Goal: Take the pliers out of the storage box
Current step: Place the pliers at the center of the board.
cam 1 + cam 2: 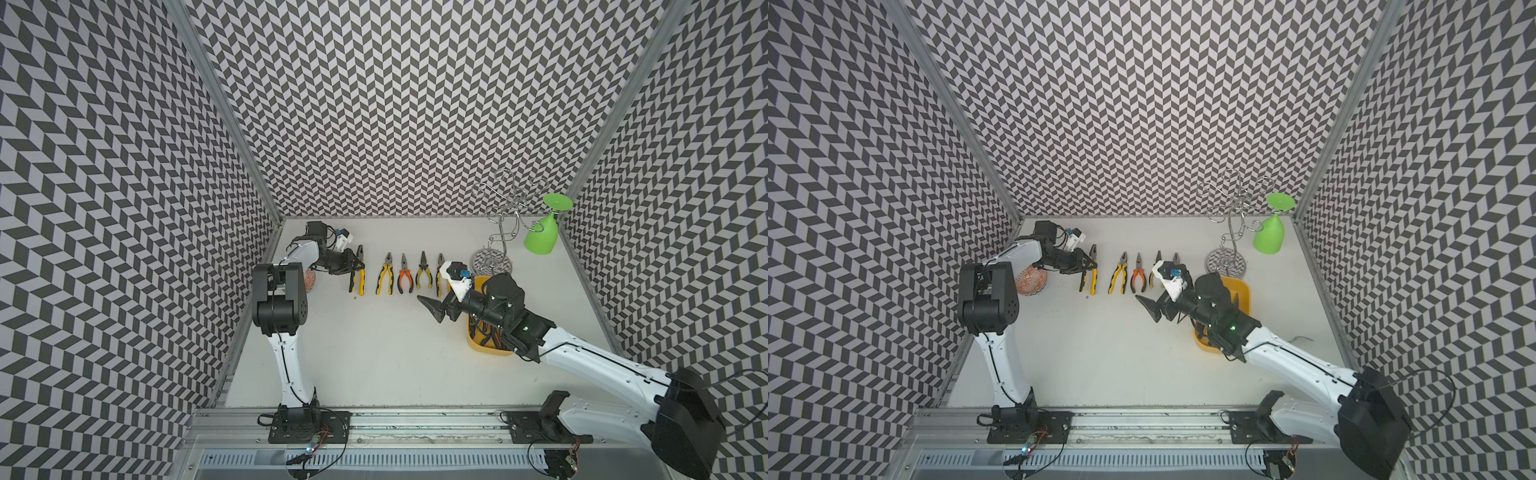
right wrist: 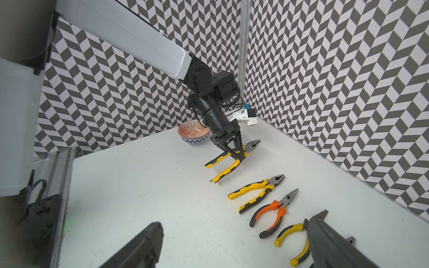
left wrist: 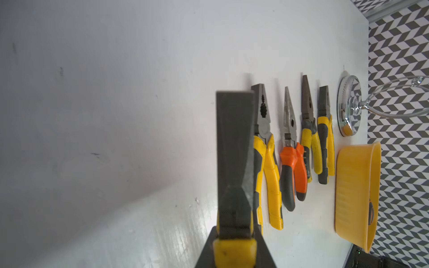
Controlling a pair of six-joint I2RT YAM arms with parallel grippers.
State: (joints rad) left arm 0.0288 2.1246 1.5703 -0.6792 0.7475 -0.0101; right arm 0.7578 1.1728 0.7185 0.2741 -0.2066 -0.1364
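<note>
Four pliers (image 1: 388, 266) lie in a row on the table (image 1: 374, 353), the left claw (image 2: 235, 152) clamped on a fifth pair (image 2: 226, 171) beside them. Lower it flat, parallel, before releasing. Right claw (image 2: 234, 222) gapes empty near the box (image 1: 488, 352).

In both top views the right arm (image 1: 582, 353) covers most of the yellow tub (image 1: 484, 348); we cannot tell what lies inside. The left arm (image 1: 282, 299) hides part of the patterned bowl (image 1: 310, 282). In the left wrist view the held pliers (image 3: 234, 139) look blurred, handles cut off.
</note>
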